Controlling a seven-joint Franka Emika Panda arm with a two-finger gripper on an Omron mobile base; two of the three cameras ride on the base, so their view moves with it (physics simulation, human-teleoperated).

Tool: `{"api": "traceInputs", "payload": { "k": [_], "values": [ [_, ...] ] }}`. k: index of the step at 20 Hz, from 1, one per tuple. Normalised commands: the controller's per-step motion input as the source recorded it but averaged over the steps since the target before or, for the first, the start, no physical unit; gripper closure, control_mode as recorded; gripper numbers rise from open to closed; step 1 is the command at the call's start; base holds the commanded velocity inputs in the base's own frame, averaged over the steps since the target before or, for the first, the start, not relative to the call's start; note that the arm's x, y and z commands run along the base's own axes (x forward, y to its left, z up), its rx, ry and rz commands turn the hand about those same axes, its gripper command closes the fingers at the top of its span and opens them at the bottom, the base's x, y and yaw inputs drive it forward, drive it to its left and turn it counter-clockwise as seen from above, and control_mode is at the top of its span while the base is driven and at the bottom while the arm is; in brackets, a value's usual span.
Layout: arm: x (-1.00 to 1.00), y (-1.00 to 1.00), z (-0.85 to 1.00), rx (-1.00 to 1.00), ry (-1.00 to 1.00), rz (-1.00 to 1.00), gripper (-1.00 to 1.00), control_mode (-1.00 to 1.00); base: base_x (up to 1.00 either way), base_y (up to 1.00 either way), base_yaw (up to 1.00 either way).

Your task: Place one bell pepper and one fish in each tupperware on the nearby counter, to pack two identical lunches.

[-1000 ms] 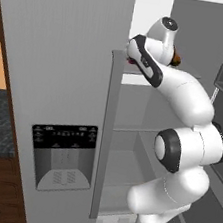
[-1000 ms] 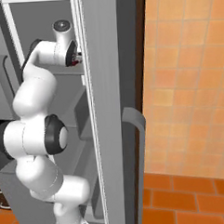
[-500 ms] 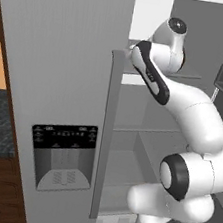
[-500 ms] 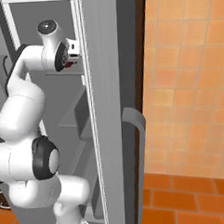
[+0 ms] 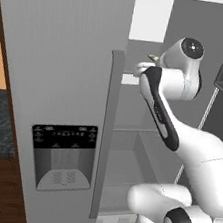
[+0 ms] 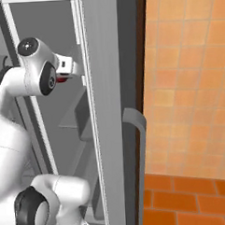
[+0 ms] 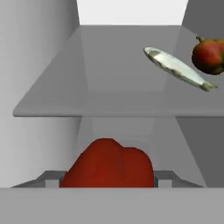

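Pepper (image 7: 109, 164), red, sits clamped in the end effector (image 7: 109, 183); fish (image 7: 177, 68) lies beyond on the shelf (image 7: 109, 87).

The fridge shelf (image 7: 109, 98) is a flat grey panel inside the open fridge. Two items lie directly on it. A silver fish (image 7: 177, 68) lies diagonally on the right part of the shelf. A red-and-green bell pepper (image 7: 209, 56) sits just beside the fish, nearer the right wall. Whether pepper and fish touch cannot be determined. Left of the fish is bare panel.
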Motion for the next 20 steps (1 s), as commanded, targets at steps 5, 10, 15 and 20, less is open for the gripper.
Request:
{"api": "traceInputs", "payload": {
  "k": [5,10,15,20],
  "values": [
    [-1.00,-0.09,-0.45,-0.02,-0.01,-0.04,1.00,-1.00,0.00,0.00,0.00],
    [-0.40,0.21,-0.35,-0.06,0.00,0.00,1.00,1.00,-0.53,0.57,0.03],
    [0.00,0.00,0.00,0.00,0.00,0.00,1.00,1.00,-0.28,1.00,0.11],
    [0.00,0.00,0.00,0.00,0.00,0.00,1.00,1.00,0.19,1.00,0.01]
  ]
}}
